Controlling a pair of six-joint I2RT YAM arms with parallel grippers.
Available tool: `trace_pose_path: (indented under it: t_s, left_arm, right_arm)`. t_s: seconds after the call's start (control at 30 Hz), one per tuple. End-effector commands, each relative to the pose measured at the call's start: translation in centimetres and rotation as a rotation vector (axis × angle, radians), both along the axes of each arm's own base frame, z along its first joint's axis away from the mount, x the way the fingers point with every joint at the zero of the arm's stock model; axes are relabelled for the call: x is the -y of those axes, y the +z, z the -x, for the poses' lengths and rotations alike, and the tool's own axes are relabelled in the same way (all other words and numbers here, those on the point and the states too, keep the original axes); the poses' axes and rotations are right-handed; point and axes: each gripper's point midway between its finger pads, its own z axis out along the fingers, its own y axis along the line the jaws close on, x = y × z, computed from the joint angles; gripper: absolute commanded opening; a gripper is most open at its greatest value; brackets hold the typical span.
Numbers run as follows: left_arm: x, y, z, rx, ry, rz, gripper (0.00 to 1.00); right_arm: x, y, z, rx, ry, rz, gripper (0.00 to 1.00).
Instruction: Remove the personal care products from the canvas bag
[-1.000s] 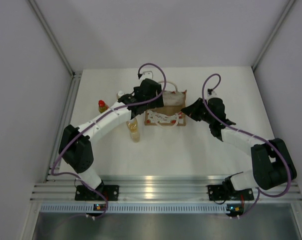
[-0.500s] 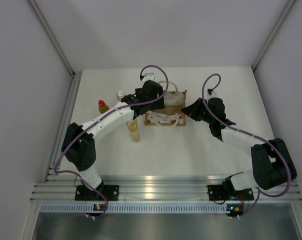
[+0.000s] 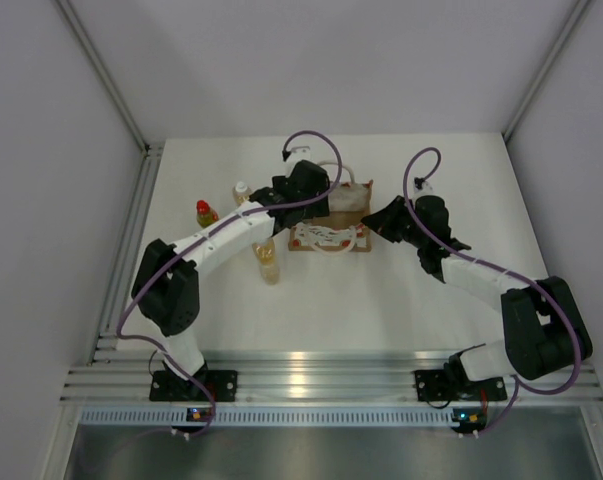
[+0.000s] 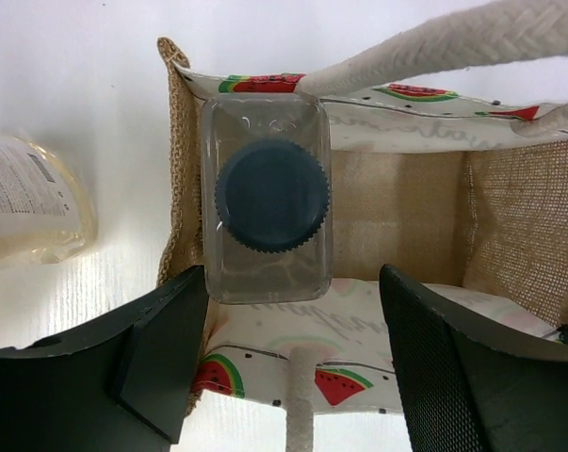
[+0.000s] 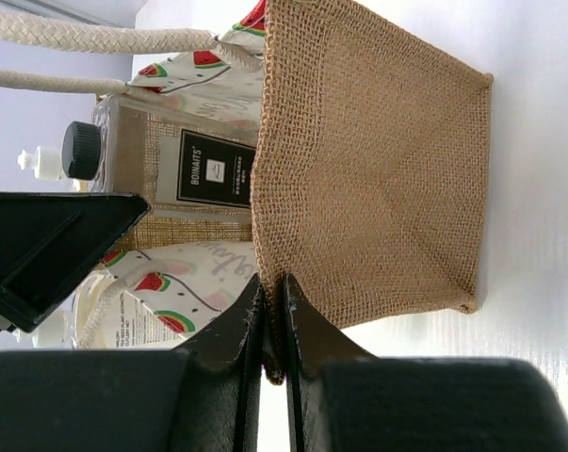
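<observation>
Left elbow [image 3: 171,295] swings inward; my left gripper [image 4: 291,282] gapes, pale bottle [image 4: 269,193] at its 12 o'clock; right gripper [image 5: 272,292] pinches the canvas bag [image 5: 378,169].

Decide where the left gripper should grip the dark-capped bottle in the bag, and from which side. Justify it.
Probably the ridged dark cap, from straight above. The bottle stands upright against the canvas bag's end wall, leaving little room beside its body, while the cap stands clear all round. The left gripper is open above it.
</observation>
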Motion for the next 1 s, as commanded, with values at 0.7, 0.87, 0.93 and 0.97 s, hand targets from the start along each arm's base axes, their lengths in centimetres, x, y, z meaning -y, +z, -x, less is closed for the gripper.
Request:
trace_pose_path:
  t_s: [0.7,0.87,0.93,0.97]
  left_arm:
    - [-1.8,-1.1,-3.6,0.033,0.053,-0.191,0.62]
    - [-1.4,-0.1,-3.9,0.05,0.039,-0.181,0.45]
    - [-1.2,0.0,-4.1,0.051,0.021,-0.186,0.34]
    - [-1.0,0.4,-4.3,0.059,0.019,-0.181,0.28]
  right_arm:
    - [-1.4,1.0,-0.3,0.043,0.042,-0.009,0.0]
    - [-1.5,0.9,-0.4,0.042,0.045,-0.011,0.0]
    - [-1.5,0.9,-0.4,0.04,0.045,-0.011,0.0]
    - [-1.5,0.9,-0.4,0.04,0.045,-0.011,0.0]
